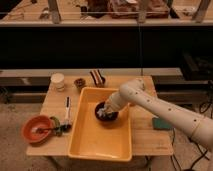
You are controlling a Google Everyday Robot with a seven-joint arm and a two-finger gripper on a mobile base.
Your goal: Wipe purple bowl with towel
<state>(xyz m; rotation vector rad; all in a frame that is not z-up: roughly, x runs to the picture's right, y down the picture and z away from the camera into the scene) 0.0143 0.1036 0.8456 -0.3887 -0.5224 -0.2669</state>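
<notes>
A: Gripper position?
B: The gripper is down inside the purple bowl, slightly left of its centre. The arm reaches in from the right.
A: Grasping or released?
B: Cannot tell from this angle. A pale towel shows right at the gripper, against the inside of the bowl.
A: Bowl location?
B: Upright in the yellow tub, in its back half and nearer the right wall. The tub sits mid-worktop.
A: Anything else around?
B: Left of the tub there's a black pen, then an orange bowl near the front-left corner with something pale inside. Along the back edge are a white cup, a small brown bowl and a dark striped item. Right of the tub — a green pad, below the arm.
</notes>
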